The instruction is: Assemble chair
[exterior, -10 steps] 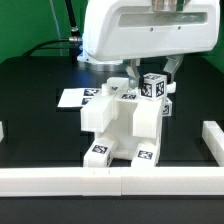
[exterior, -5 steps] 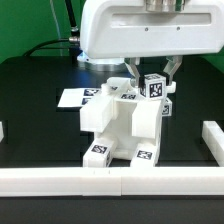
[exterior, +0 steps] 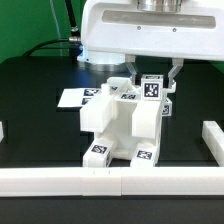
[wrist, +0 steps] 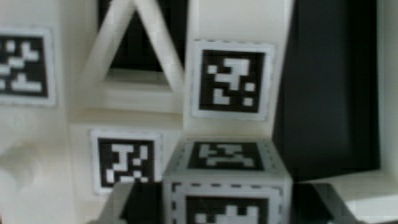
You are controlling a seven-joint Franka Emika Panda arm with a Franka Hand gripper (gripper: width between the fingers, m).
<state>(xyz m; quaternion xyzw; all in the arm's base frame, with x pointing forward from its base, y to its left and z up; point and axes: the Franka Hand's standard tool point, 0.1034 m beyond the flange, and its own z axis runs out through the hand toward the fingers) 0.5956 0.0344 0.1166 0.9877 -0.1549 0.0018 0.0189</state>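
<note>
Just clamped the gripper (exterior: 154,82) narrow onto the tagged cube (exterior: 152,92) atop the chair (exterior: 115,125); probably ready for seating it.

Exterior frontal, wrist close, sharing chair (exterior: 122,125)

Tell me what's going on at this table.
A robot arm is putting together a white blocky chair on the black table. Its end effector is shut on a small tagged cube at the top of the assembly, toward the exterior view's right. The marker board lies flat behind the chair, and a plain white rail runs along the front edge.
</note>
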